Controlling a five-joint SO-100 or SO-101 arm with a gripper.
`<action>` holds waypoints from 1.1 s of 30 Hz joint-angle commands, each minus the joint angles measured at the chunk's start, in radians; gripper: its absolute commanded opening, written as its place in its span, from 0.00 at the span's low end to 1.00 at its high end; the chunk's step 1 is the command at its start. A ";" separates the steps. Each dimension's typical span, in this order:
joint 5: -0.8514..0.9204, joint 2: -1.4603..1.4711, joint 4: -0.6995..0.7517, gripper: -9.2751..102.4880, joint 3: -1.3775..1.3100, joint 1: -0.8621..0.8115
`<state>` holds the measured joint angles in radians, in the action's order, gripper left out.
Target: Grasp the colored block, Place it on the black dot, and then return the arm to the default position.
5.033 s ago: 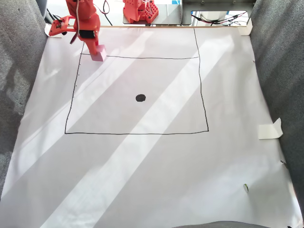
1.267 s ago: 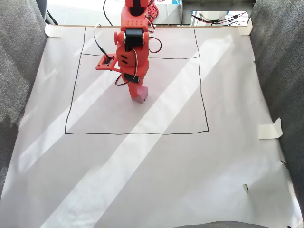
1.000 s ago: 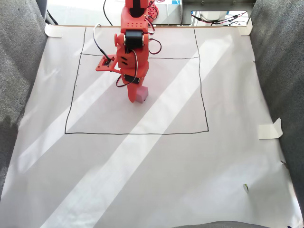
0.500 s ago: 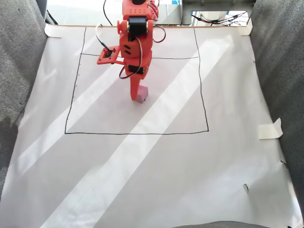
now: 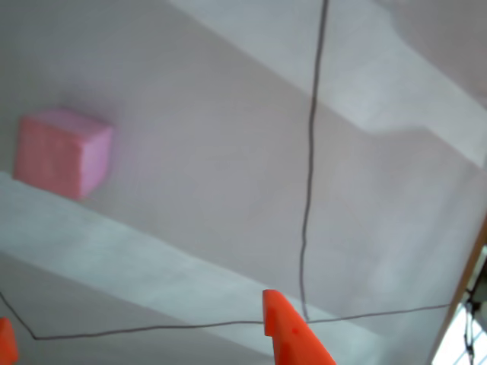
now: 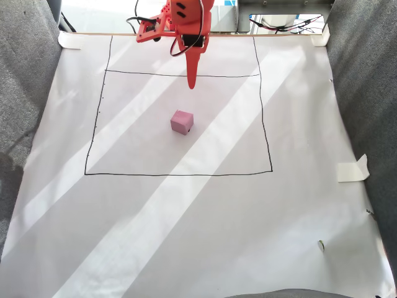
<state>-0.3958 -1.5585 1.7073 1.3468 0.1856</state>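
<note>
A sheet of white paper [image 6: 186, 236] is covering the table, crossed by slanting bands of sunlight, with grey fabric [image 6: 25, 112] rising on both sides.

Going from left to right in the fixed view: a hand-drawn black square outline [image 6: 92, 149] is framing the middle of the paper. Inside it, near its centre, the pink block [image 6: 182, 122] is sitting alone on the paper, touching nothing. It is resting where the black dot lay five seconds ago, so the dot is now hidden under it. Above the block, near the top line of the square, the orange gripper [image 6: 192, 79] is lifting away toward the arm's base. Half a second ago its tip was down at the block; now the two are well apart. At the far right edge, a piece of tape [image 6: 353, 169] is curling up.

In the other view, the block [image 5: 62, 152] is lying at the left, with two orange fingertips [image 5: 293, 334] poking up from the bottom edge, spread wide and holding nothing.

Judging by this, the block is placed and released, and only the arm's return to its rest pose is left.
</note>
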 commanded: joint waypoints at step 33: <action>0.229 -1.710 -0.502 0.08 1.195 -0.140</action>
<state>-0.1626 -3.2551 1.2026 2.5449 0.0506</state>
